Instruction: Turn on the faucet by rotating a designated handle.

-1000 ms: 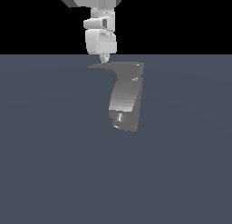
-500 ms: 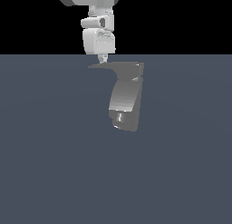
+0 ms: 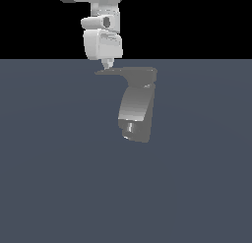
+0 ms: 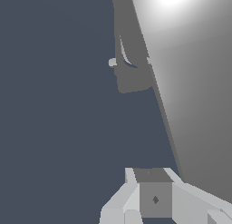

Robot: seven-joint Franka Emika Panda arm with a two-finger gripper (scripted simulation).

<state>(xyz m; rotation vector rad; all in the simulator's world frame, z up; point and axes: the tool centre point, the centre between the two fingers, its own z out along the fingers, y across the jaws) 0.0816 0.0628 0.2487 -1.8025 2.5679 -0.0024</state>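
1. Overhead, the gripper point(image 3: 107, 65) hung with its tip at the handle's point(image 3: 114, 71) pointed end; whether clenched or released, I could not tell.
2. The faucet point(image 3: 138, 106) stood on the grey floor point(image 3: 49, 163).

The end effector point(image 3: 106, 65) is showing white with pale grey shading, and its housing is carrying a darker grey square panel with a small diamond mark in the wrist view. The faucet point(image 3: 137, 109) is appearing metallic grey, shading from dark at its top to a bright sheen lower down. The handle point(image 3: 123, 71) is looking flat dark grey. The desk point(image 3: 49, 178) is showing uniform slate blue-grey under a black backdrop
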